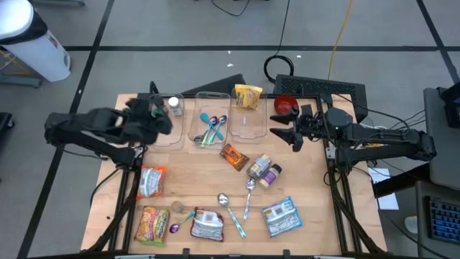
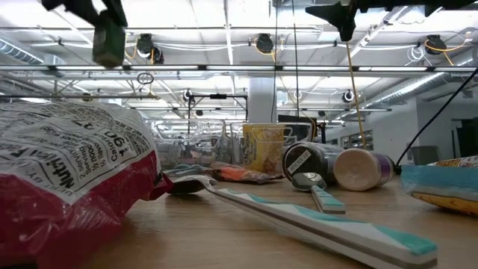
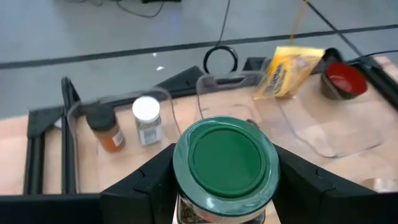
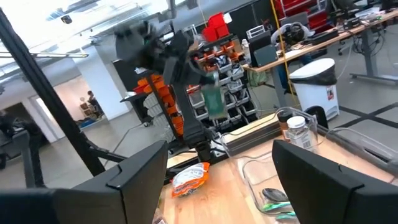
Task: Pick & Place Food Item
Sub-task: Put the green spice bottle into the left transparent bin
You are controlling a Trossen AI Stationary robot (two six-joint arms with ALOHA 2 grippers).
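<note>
A glass spice jar with a green lid (image 3: 225,162) sits between the fingers of my left gripper (image 1: 154,116), high over the table's far left; it also shows in the low view (image 2: 109,41). Below and beyond it stands a clear bin (image 1: 167,131) holding a white-lidded jar (image 3: 147,120) and an orange jar (image 3: 107,129). My right gripper (image 1: 282,134) hangs open and empty at the far right, near a red bowl (image 1: 286,105). My left gripper pinches the jar between its two fingers, one on each side of the glass body just under the green lid (image 3: 186,198). The fingers slant downward toward the far edge. The jar is lifted clear, its lid facing back toward the wrist.
A middle bin holds spoons (image 1: 210,126); a third bin (image 1: 249,124) has a yellow packet (image 1: 248,96) leaning at its far wall. Snack packets (image 1: 152,180), spoons (image 1: 248,194) and two lying jars (image 1: 263,171) are spread over the near half of the table.
</note>
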